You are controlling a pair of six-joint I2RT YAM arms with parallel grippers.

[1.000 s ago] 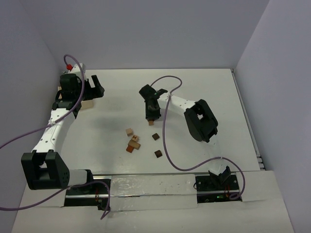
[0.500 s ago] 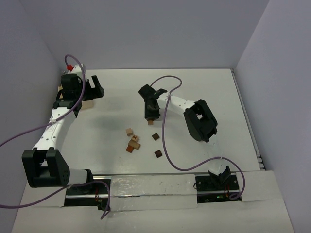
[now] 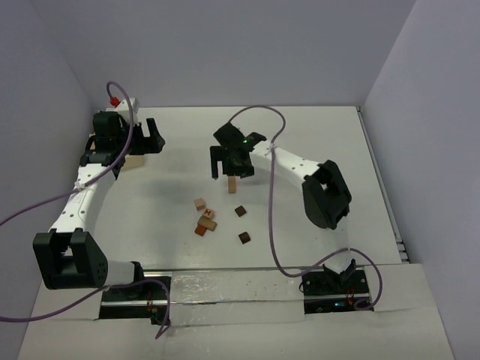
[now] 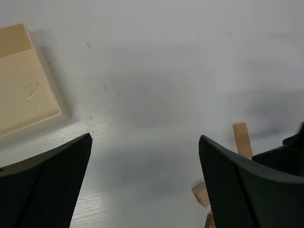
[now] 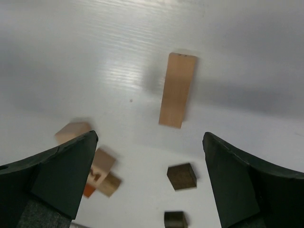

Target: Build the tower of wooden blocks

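Nearest me the loose wood blocks [image 3: 205, 220] lie scattered on the desk [image 3: 315, 135], two dark cubes and a few tan ones, and nothing is stacked yet. Just beyond them the longer piece [image 5: 177, 90] sits directly under my right hand [image 3: 231, 166], which is spread wide and holds nothing. I can't tell whether that piece stands on end or lies flat. I'd rise straight up so no finger brushes it, then come down squarely over one cube, clear of its neighbours. Farther off, my left hand [image 3: 150, 139] gapes empty beside the pale board [image 4: 19, 90].
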